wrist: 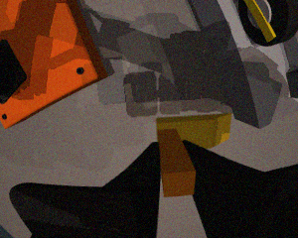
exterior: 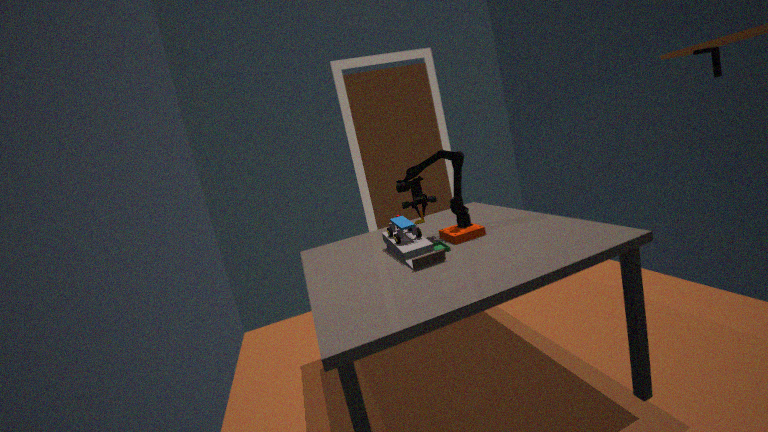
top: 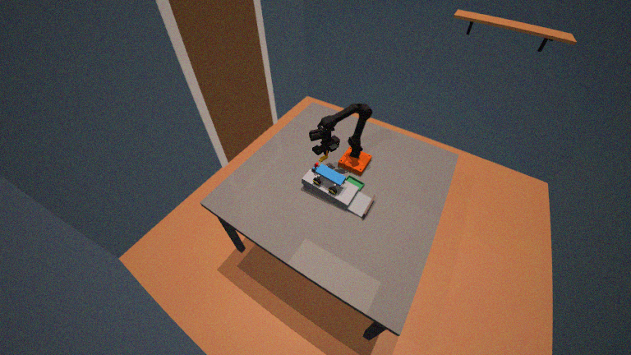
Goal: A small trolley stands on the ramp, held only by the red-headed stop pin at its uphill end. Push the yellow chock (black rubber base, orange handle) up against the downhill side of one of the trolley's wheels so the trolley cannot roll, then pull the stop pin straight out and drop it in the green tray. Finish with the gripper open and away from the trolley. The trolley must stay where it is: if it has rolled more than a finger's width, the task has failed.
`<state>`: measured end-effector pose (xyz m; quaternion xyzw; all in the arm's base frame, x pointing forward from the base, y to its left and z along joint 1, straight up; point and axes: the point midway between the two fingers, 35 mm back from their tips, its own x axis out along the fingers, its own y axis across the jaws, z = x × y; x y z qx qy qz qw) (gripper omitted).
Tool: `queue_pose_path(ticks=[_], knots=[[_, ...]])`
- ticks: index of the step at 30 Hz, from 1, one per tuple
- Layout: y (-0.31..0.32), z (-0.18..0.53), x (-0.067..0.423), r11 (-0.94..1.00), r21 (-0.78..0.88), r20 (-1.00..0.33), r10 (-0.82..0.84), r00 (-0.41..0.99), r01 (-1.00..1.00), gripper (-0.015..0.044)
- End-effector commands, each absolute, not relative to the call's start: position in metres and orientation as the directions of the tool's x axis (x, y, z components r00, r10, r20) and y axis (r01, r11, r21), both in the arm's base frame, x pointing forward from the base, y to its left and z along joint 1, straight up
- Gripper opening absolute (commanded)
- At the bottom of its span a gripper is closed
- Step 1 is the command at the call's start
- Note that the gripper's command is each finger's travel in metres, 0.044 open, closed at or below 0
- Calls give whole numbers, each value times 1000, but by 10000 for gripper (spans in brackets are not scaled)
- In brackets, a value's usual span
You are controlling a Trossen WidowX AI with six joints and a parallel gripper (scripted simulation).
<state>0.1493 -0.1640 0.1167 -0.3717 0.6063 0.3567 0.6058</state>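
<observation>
Chock (wrist: 196,129) handle pinched in the hand (wrist: 175,159); its black base hidden.

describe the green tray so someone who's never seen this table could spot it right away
Start at the grey table and find the arm's orange base plate. Just in front of it, against the side of the pale grey ramp that carries the blue-topped trolley, lies the green tray. It is small, flat, and the only green thing there.
</observation>
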Motion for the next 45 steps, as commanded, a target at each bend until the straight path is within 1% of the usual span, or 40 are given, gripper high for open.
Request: queue_pose_path(ticks=[1, 13, 19, 22, 34, 45], knots=[[-164, 131, 150, 464, -24, -1000, -20, 17, -885, 0], [-163, 170, 151, 464, -24, -1000, -20, 17, -885, 0], [-163, 172, 151, 464, -24, -1000, -20, 17, -885, 0], [-163, 172, 151, 504, -25, -1000, -20, 17, -863, 0], [-163, 172, 151, 806, -25, -1000, -20, 16, -591, 0], [-163, 172, 151, 967, -22, -1000, -19, 15, -253, 0]])
